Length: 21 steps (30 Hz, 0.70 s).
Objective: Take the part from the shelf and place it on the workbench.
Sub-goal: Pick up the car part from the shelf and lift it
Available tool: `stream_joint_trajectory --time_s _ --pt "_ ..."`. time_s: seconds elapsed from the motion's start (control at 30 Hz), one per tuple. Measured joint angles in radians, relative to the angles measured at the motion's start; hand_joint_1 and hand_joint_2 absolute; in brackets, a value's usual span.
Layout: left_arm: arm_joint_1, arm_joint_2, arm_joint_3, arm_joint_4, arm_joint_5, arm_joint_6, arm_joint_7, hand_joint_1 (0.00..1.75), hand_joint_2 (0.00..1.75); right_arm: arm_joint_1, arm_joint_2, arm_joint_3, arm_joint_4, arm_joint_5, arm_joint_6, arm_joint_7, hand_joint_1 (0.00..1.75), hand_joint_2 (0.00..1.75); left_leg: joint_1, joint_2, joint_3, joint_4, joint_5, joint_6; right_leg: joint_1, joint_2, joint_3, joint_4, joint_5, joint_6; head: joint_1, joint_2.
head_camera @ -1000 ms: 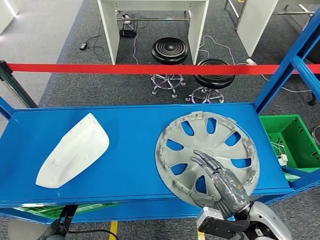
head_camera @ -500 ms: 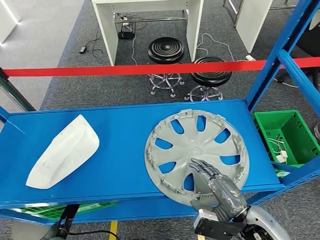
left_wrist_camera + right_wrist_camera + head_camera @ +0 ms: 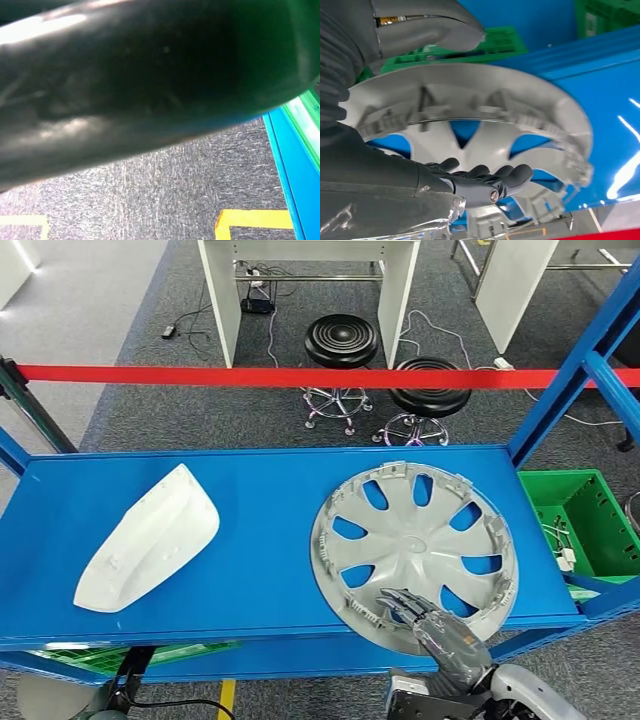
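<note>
The right hand (image 3: 441, 632) sits at the near rim of the grey wheel cover (image 3: 415, 540), fingers (image 3: 404, 602) stretched flat over the top face, reaching in across a spoke toward the hub. From the right wrist view, the thick thumb (image 3: 433, 27) sits on the other side of the rim from the fingers, rim running between them — a wide bracket around the edge. No squeeze that I can see, so I read the hand as spread and holding nothing yet. The wheel cover lies flat on the blue shelf (image 3: 256, 540), over on its right half, with its near edge hanging a little past the shelf's front lip, which is just where the hand comes in. The cover is round, so there's no long axis to line up with; the relation that matters is simple: the part lies directly ahead of the right hand, rim first. I judge the next move needs thumb and fingers to close on that overhanging edge. The left arm hangs low, its wrist camera looking at carpet, the hand itself out of sight, so the right is clearly the nearer one. Further left on the shelf, well apart, lies a white moulded cover (image 3: 147, 540). Containers: a green bin (image 3: 596, 515) just beyond the shelf's right end, with a few small white bits and wires inside, too small to name.
</note>
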Motion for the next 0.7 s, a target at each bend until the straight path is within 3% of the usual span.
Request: stream_joint_trajectory --time_s 0.07,0.1,0.23,0.3,0.37,0.4,0.43,0.47,0.57,0.63,0.7 --pt "-0.002 -0.002 0.0 0.0 0.0 -0.001 0.0 0.0 0.0 -0.016 -0.017 0.004 0.005 -0.009 0.018 0.011 0.0 1.75 -0.003 -0.001 0.0 0.002 -0.002 -0.008 0.0 0.002 0.064 -0.124 0.041 -0.004 -0.001 0.0" --pt "-0.004 -0.002 0.0 0.0 0.001 -0.001 0.0 0.0 0.0 -0.022 -0.025 0.005 0.007 -0.013 0.027 0.017 0.0 1.75 -0.005 -0.002 -0.001 0.003 -0.001 -0.013 0.001 0.003 0.079 -0.152 0.046 -0.008 -0.001 0.0" --pt "-0.007 -0.006 0.0 0.0 0.006 -0.004 0.0 0.0 0.0 -0.037 -0.052 0.011 0.014 -0.024 0.044 0.029 0.0 1.75 -0.004 -0.002 -0.009 0.016 -0.011 -0.032 0.002 0.005 0.08 -0.16 0.047 -0.033 -0.003 0.0" --pt "-0.01 -0.009 0.0 0.0 0.006 -0.004 -0.001 0.0 0.0 -0.043 -0.06 0.014 0.017 -0.03 0.046 0.031 0.0 1.75 -0.004 0.0 -0.043 0.091 -0.059 -0.04 -0.002 0.003 0.08 -0.163 0.05 -0.045 -0.005 0.0" --pt "-0.011 -0.01 0.0 0.0 0.007 -0.004 -0.001 0.0 0.0 -0.046 -0.064 0.016 0.019 -0.033 0.047 0.034 0.0 1.75 -0.005 0.0 -0.104 0.223 -0.119 -0.043 -0.001 0.002 0.078 -0.163 0.051 -0.048 -0.006 0.0" --pt "-0.011 -0.011 0.0 0.0 0.007 -0.004 -0.001 0.0 0.0 -0.047 -0.066 0.018 0.021 -0.033 0.048 0.038 0.0 1.75 -0.005 0.0 -0.129 0.276 -0.136 -0.044 -0.001 0.002 0.077 -0.163 0.051 -0.049 -0.006 0.0" --pt "-0.011 -0.011 0.0 0.0 0.008 -0.004 -0.002 0.0 0.0 -0.048 -0.067 0.019 0.022 -0.034 0.048 0.045 0.0 1.75 -0.005 0.0 -0.137 0.292 -0.13 -0.043 -0.001 0.002 0.077 -0.163 0.052 -0.05 -0.006 0.0" --pt "-0.011 -0.012 0.0 0.0 0.009 -0.004 -0.002 0.0 0.0 -0.05 -0.068 0.021 0.023 -0.034 0.048 0.051 0.0 1.75 -0.005 0.0 -0.126 0.268 -0.106 -0.04 0.0 0.002 0.077 -0.163 0.052 -0.05 -0.006 0.0" --pt "-0.014 -0.013 0.0 0.0 0.011 -0.004 -0.006 0.0 0.0 -0.053 -0.073 0.023 0.024 -0.034 0.047 0.066 0.0 1.75 -0.006 0.0 -0.032 0.074 -0.014 -0.031 0.003 0.003 0.078 -0.161 0.051 -0.044 -0.006 0.0" --pt "-0.016 -0.014 0.0 0.0 0.014 -0.005 -0.008 0.0 0.0 -0.054 -0.078 0.024 0.024 -0.034 0.046 0.071 0.0 1.75 -0.007 -0.001 -0.004 0.01 -0.003 -0.025 0.006 0.004 0.074 -0.161 0.053 -0.034 -0.005 0.0" --pt "-0.016 -0.017 0.001 0.0 0.016 -0.006 -0.009 0.0 0.0 -0.054 -0.083 0.025 0.024 -0.034 0.045 0.074 0.0 1.75 -0.008 -0.002 -0.005 0.004 -0.001 -0.016 0.005 0.004 0.073 -0.165 0.057 -0.022 -0.005 0.0"
